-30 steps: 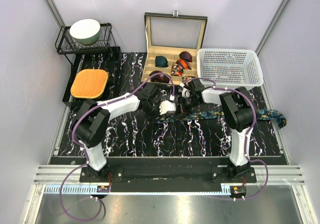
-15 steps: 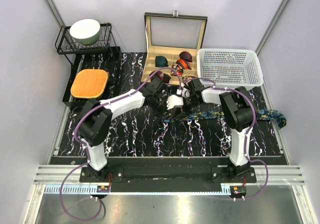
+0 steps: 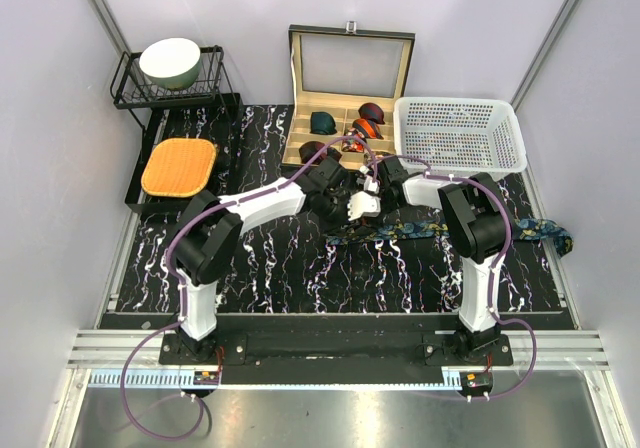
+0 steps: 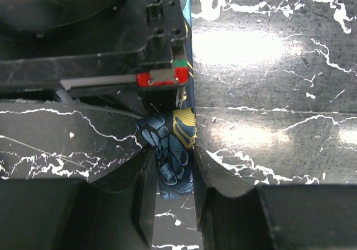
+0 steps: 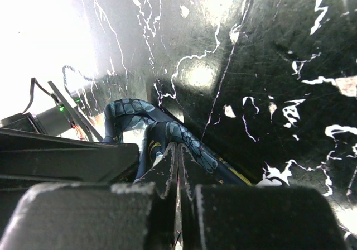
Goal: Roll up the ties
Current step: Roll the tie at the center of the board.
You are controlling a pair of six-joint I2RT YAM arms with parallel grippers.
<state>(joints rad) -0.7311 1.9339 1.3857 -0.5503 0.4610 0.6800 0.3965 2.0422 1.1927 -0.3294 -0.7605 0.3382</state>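
Note:
A dark navy tie with teal and gold pattern lies as a long strip across the marble table, running right to the table edge. Its left end stands between the fingers of my left gripper, which is shut on it. My left gripper sits against my right gripper at mid-table. In the right wrist view the tie loops over the tips of my right gripper, whose jaws are pressed together. Other coiled ties, green, maroon and red-orange, sit in the box.
An open wooden box with compartments stands behind the grippers. A white plastic basket is at the back right. A wire rack holding a bowl and an orange mat are at the back left.
My left arm has reached to the right and slightly back, bringing its gripper up against the right gripper with the tie's end. The right arm has stayed in place.

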